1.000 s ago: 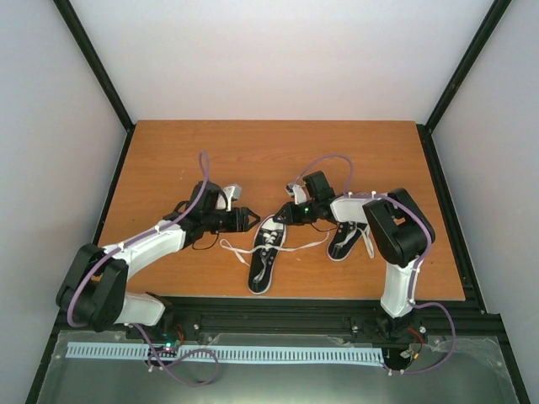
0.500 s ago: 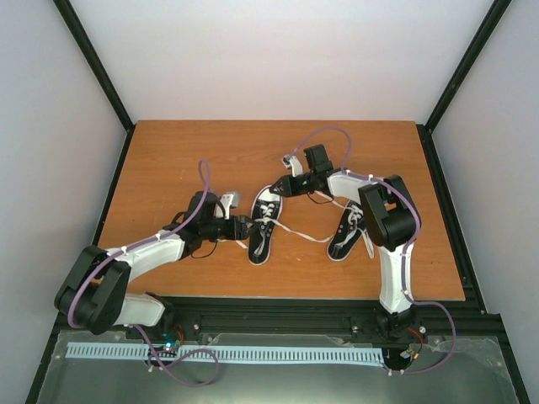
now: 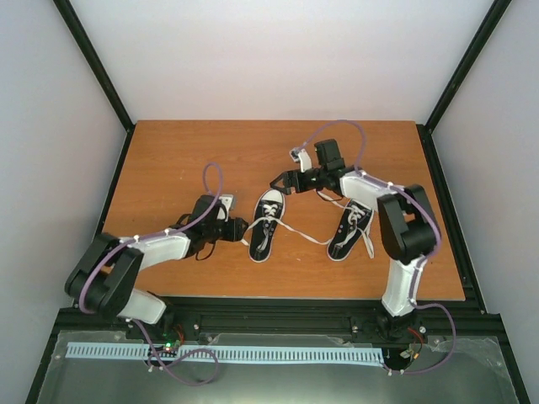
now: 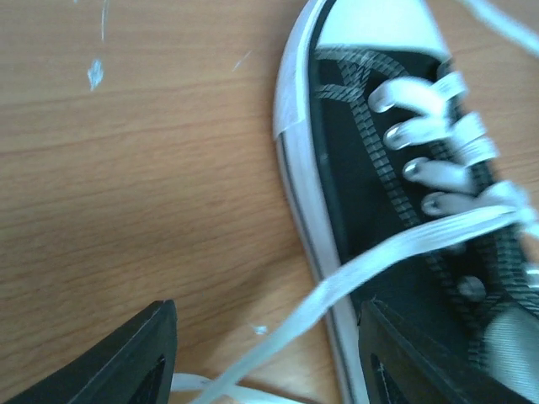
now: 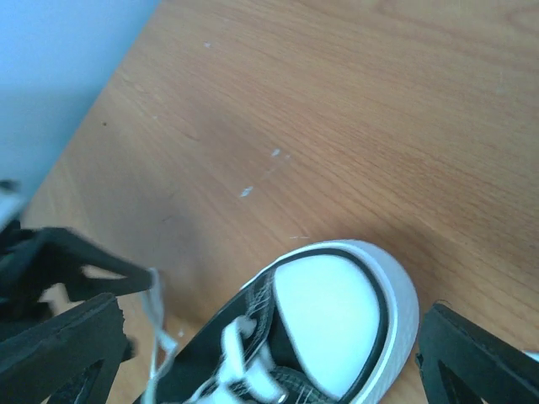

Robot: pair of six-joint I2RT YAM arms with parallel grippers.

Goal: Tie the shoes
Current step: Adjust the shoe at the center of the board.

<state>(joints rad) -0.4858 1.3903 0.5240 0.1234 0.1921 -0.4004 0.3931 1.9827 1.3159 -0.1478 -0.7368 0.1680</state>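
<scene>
Two black shoes with white toe caps lie on the wooden table: one in the middle (image 3: 264,225), one to the right (image 3: 346,230). My left gripper (image 3: 242,229) sits at the middle shoe's left side. In the left wrist view it (image 4: 269,366) is open, and a white lace (image 4: 370,265) from that shoe (image 4: 370,160) runs loose between its fingers (image 4: 139,358). My right gripper (image 3: 282,180) hovers just beyond the same shoe's toe. It (image 5: 269,358) is open, its fingers (image 5: 59,345) standing either side of the white toe cap (image 5: 333,311) without touching it.
Another lace (image 3: 307,237) trails across the table (image 3: 185,160) between the two shoes. Black frame rails border the table on the left (image 3: 118,181) and right (image 3: 442,181), with white walls behind.
The right gripper opened, let go of the middle shoe and drew back past its toe. That shoe ended farther from the front edge. The left gripper came down at its left side.
</scene>
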